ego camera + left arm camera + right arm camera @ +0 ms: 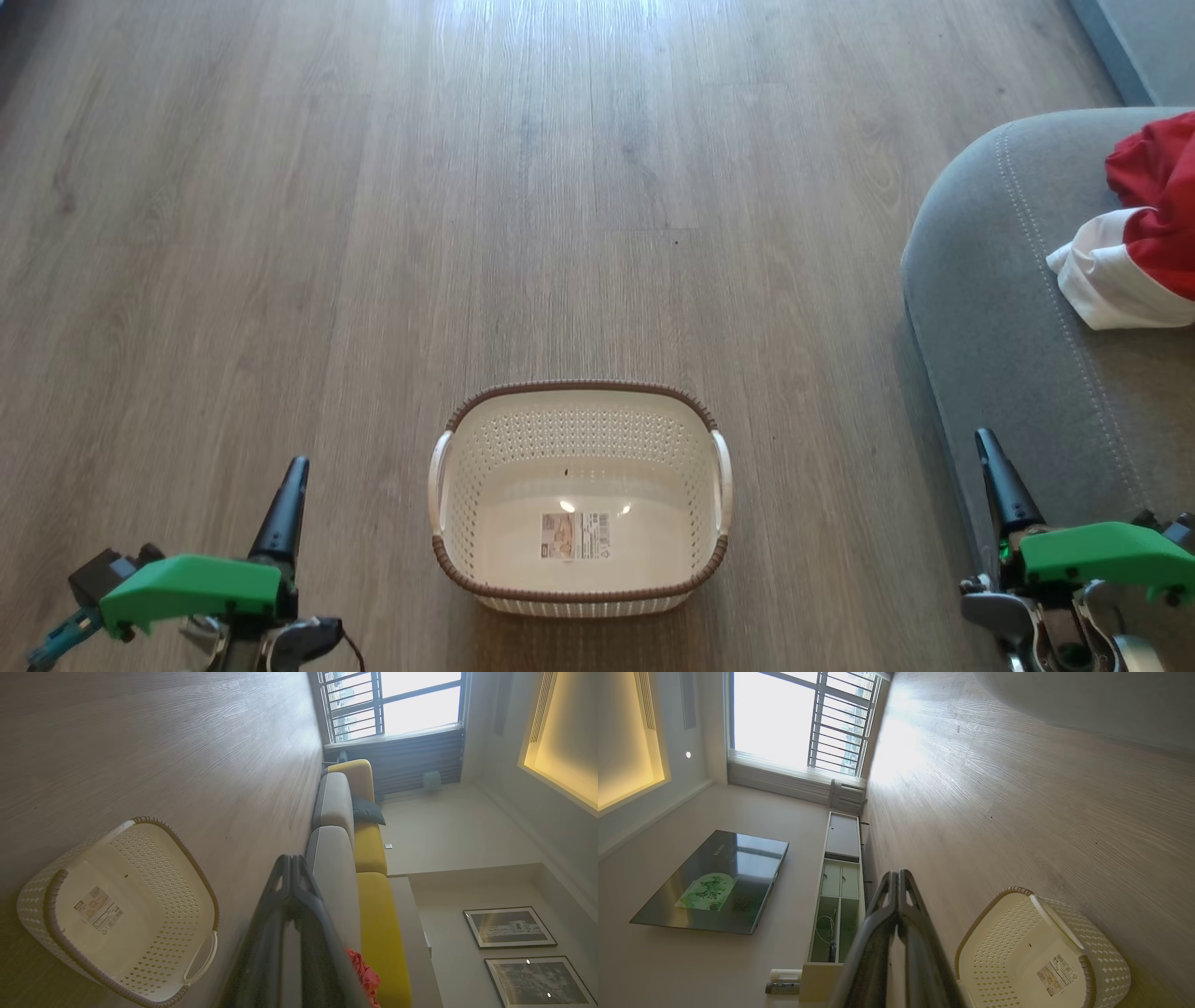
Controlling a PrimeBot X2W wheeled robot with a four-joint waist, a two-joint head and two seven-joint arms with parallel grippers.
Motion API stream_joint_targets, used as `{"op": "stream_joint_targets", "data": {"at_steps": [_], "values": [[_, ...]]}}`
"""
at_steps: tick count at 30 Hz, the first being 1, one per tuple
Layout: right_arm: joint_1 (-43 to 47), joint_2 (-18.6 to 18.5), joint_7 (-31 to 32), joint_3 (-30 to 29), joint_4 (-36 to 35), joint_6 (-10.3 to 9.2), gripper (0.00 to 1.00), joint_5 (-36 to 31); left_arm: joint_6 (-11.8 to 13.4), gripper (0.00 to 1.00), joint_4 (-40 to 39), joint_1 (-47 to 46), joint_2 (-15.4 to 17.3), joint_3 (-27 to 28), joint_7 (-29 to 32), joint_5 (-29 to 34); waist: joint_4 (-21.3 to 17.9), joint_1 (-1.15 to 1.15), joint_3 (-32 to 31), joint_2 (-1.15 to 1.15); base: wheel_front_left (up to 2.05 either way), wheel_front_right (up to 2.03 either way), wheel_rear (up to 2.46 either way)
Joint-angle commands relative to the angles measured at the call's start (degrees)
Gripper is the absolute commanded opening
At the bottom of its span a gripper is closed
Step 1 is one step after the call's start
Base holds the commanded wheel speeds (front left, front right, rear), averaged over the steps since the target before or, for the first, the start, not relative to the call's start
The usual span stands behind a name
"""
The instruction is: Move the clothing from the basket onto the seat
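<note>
Wood-look floor [373, 233] runs all round the basket [579, 385]: grey-brown planks, w/ window glare on the basket's far side.

The seat [1008, 355] is grey fabric w/ a rounded corner & pale double stitching. It stands to the robot's right of the basket, apart from it, w/ a strip of floor btwn. In the left wrist view the sofa carries on away from the basket, w/ a yellow backrest [371, 849] behind the grey cushions.

The basket sits upright on the floor. It is cream-white w/ perforated walls, a brown woven-look rim & a handle on each side. Its bottom shows bare.

The clothing [1158, 224] is red w/ a white panel. It lies bunched on the seat, well to the right of the basket & farther off than it, clear of the basket. The frame edge cuts part of it off.

The left gripper [297, 467] hangs near-left of the basket, over the floor & apart from the basket. Its two dark fingers are pressed together tip to tip, w/ nothing held.

The right gripper [985, 443] hangs near-right of the basket, over the seat's front edge. Its fingers are closed together the same way, w/ nothing held. Each gripper has a green housing behind the fingers.

A label [574, 535] lies flat on the basket's bottom, toward its near wall. The print is too small to read.
</note>
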Motion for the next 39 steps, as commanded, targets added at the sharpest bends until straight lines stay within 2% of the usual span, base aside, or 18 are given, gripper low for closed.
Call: {"op": "stream_joint_targets", "data": {"at_steps": [1, 20, 39], "values": [[-3.2, -0.7, 0.5, 0.8, -2.4, -0.01, 0.00, 2.0, -0.6, 0.00, -2.4, -3.3, 0.2, 2.2, 0.5, -1.6, 0.0, 0.00, 0.0, 0.00, 0.00, 0.00, 0.00], [-4.3, -0.8, 3.4, 0.8, -3.7, -0.01, 0.00, 15.6, -1.8, 0.00, -4.2, -3.8, -0.3, 4.0, 3.5, -11.9, -0.7, 0.00, 0.0, 0.00, 0.00, 0.00, 0.00], [-4.3, -0.8, 3.5, 0.8, -3.7, -0.01, 0.00, 15.9, -1.8, 0.00, -4.3, -3.9, -0.3, 4.1, 3.5, -12.2, -0.7, 0.00, 0.0, 0.00, 0.00, 0.00, 0.00]]}}
